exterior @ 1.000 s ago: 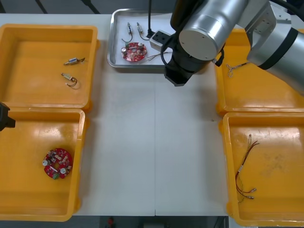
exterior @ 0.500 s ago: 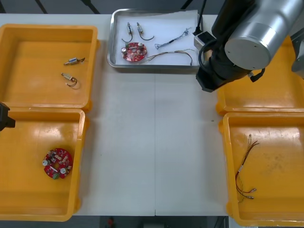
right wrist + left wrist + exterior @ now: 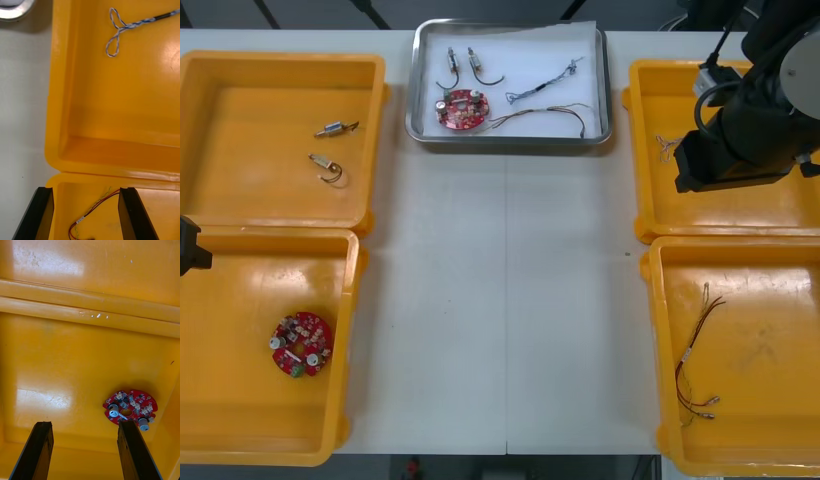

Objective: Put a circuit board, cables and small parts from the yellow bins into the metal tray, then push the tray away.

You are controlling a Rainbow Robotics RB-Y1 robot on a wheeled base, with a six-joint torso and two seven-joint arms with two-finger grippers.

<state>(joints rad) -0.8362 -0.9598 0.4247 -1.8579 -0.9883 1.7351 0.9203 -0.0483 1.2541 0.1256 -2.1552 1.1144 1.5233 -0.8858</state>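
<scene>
Nearest, in the near left bin [image 3: 240, 410], a second circuit board [image 3: 301, 343] is left lying. The left gripper [image 3: 84, 452] is parked above it, fingers spread wide, nothing held. In the near right bin [image 3: 770, 300], red and yellow cables [image 3: 695, 362] are left.

Farther out, the right gripper [image 3: 86, 215] has been swung off the tray to the far right bin [image 3: 720, 212], near a twisted blue and white cable [image 3: 123, 26]. Its fingers, hidden under the arm in the front view, are shown wide apart and empty in the right wrist view.

Farthest, the tray [image 3: 412, 90] is now uncovered. In it are held 1 circuit board [image 3: 463, 108], 2 small metal parts [image 3: 450, 62] and 2 loose cables [image 3: 545, 80]. Loading is judged nearly finished; the push is not yet made.
</scene>
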